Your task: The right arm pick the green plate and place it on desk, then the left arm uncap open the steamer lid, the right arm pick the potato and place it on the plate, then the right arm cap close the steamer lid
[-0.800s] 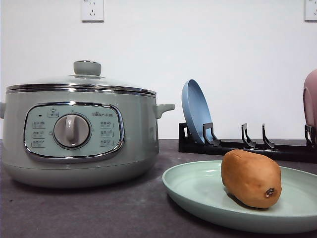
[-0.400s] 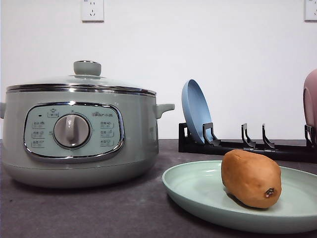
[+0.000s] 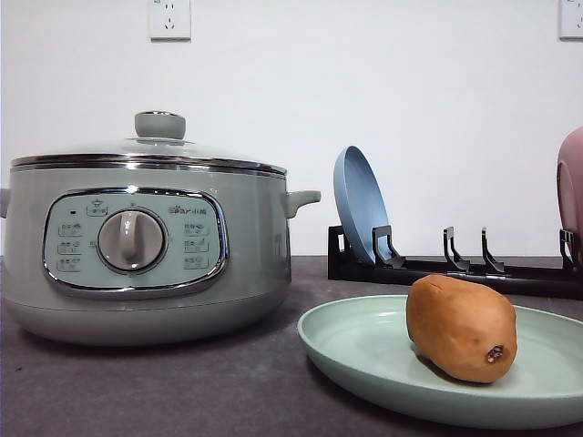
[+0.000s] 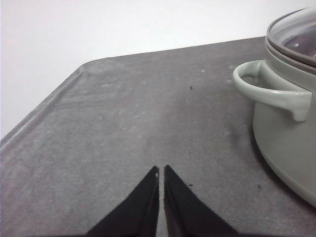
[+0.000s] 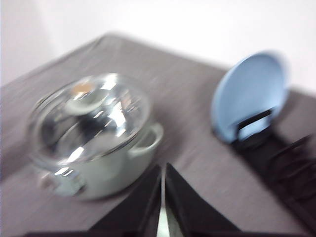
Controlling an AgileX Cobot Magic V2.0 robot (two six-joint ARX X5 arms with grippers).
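On matte green plate [image 3: 364,350], smooth egg-shaped potato [image 3: 461,328], glass steamer lid [image 3: 150,148] seated, both pincers [image 4: 161,170] [image 5: 162,170] closed, empty.

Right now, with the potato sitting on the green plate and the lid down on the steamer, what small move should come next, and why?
Probably none beyond parking the arms. The potato lies on the green plate, which rests flat on the desk, and the steamer lid sits on the pot. The left gripper and the right gripper are both shut and empty, clear of everything, so the job looks finished.
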